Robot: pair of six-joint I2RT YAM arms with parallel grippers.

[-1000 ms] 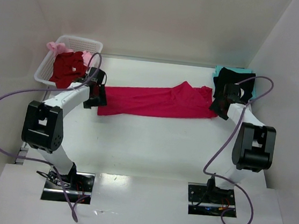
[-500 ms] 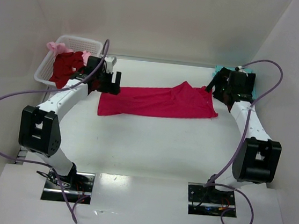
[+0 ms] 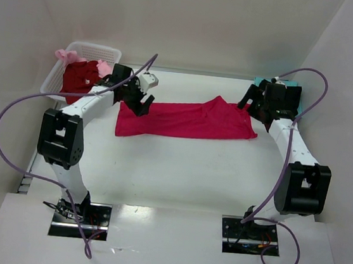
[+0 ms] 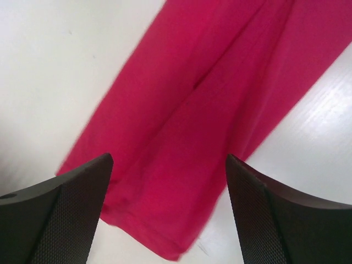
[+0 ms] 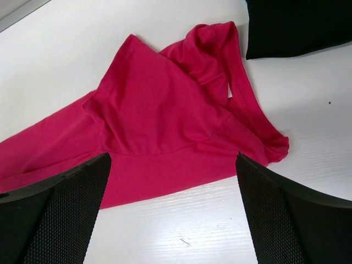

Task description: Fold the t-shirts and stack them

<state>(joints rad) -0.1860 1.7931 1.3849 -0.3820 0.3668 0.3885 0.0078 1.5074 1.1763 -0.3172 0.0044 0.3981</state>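
A crimson-pink t-shirt (image 3: 184, 120) lies on the white table as a long band folded lengthwise, hem end to the left and sleeve end to the right. My left gripper (image 3: 140, 101) hangs open above the hem end, and the left wrist view shows cloth (image 4: 220, 110) below my left gripper (image 4: 169, 209), with nothing between the fingers. Over the sleeve end my right gripper (image 3: 248, 104) is open too. In the right wrist view my right gripper (image 5: 173, 209) is clear of the bunched sleeve (image 5: 159, 110). A folded black t-shirt (image 5: 291, 27) lies just beyond.
A white lattice basket (image 3: 100, 50) at the back left holds a dark red t-shirt (image 3: 77, 79) and a pale pink one (image 3: 64, 54). A teal t-shirt (image 3: 257, 84) peeks out at the back right under the black one. White walls close in on three sides.
Both grippers have opened, let go of the crimson-pink t-shirt and risen off it. The left wrist has swung right over the hem end; the right has drawn back. The t-shirt lies still.
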